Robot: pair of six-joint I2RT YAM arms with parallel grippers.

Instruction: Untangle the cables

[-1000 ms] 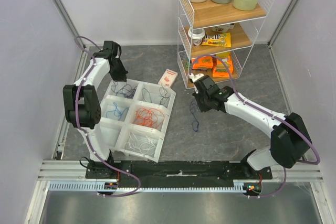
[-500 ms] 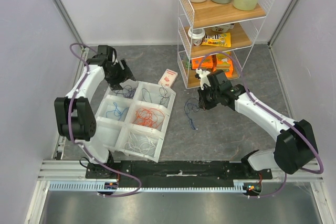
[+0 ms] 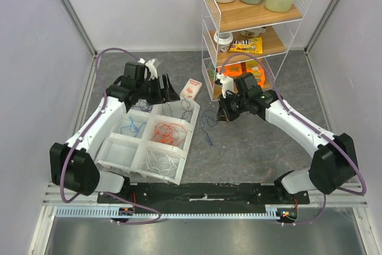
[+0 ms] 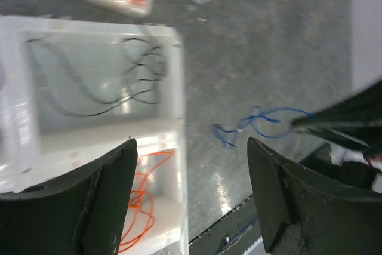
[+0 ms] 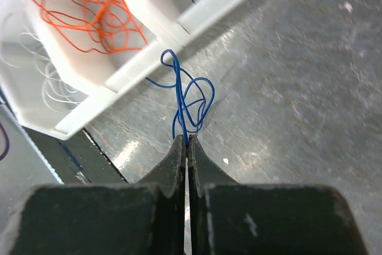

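My right gripper is shut on a thin blue cable, which dangles in loops over the grey floor just right of the white six-compartment tray. The right wrist view shows the blue cable pinched at the gripper's closed tips. The tray holds sorted cables: orange, blue, white and dark. My left gripper hovers open and empty over the tray's far right corner. Between its fingers, the left wrist view shows the dark cable, the orange cable and the blue cable.
A small white and red box lies just beyond the tray. A white wire shelf rack with bottles and snack packs stands at the back right, close behind my right gripper. Purple hoses run along both arms.
My left gripper has opened and swung right along the tray's far edge. The right gripper has shifted slightly left, carrying the blue cable closer to the tray.
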